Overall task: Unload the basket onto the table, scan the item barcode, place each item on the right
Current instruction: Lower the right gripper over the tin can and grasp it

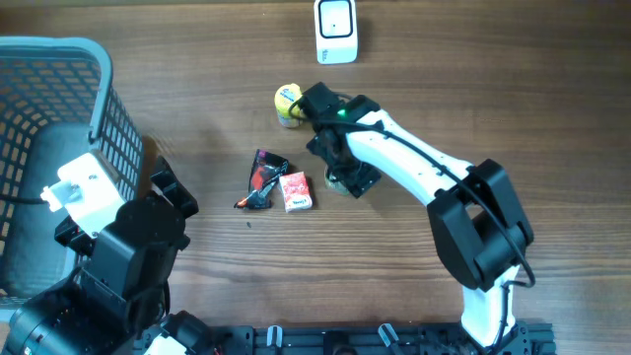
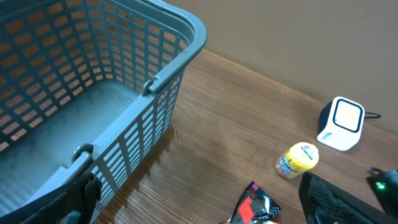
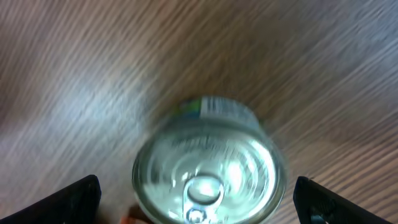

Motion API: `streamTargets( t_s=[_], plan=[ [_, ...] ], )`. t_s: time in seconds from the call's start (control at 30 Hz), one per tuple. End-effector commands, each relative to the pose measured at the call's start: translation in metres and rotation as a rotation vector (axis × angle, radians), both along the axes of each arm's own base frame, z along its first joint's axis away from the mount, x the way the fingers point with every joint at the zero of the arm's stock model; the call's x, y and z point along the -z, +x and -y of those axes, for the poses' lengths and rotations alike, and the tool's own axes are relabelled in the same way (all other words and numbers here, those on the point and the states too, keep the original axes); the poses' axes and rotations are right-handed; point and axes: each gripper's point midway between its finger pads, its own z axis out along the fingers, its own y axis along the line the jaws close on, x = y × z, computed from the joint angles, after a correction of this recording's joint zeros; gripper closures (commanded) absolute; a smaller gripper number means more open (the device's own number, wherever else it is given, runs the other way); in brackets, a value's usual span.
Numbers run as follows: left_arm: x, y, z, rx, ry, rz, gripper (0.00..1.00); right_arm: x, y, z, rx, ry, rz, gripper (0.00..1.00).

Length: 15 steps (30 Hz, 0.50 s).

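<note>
Can (image 3: 208, 171) plain in right wrist view, half-hidden overhead — right pincer (image 3: 199, 200), left pincer (image 2: 208, 205) both spread.

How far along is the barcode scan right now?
Done: nothing yet; no item is at the scanner. In hand: the right gripper hangs open over the tin can, not gripping it. Left: grasp it, lift it, show its barcode to the scanner. The left gripper sits open beside the basket.
</note>
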Motion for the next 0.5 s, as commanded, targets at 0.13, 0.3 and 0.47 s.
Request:
streamTargets(
  t_s=[0.13, 0.3, 0.47],
  plan=[
    [0.002, 0.000, 0.000, -0.007, -0.012, 0.001, 0.00, 0.016, 0.006, 0.021, -0.005, -0.034, -0.030, 0.00],
    [0.002, 0.000, 0.000, -0.007, -0.012, 0.000, 0.00, 0.033, 0.005, 0.013, -0.100, 0.012, -0.017, 0.01],
    [0.002, 0.000, 0.000, -0.007, -0.012, 0.000, 0.00, 0.035, 0.002, 0.010, -0.106, 0.035, -0.029, 0.23]
  ],
)
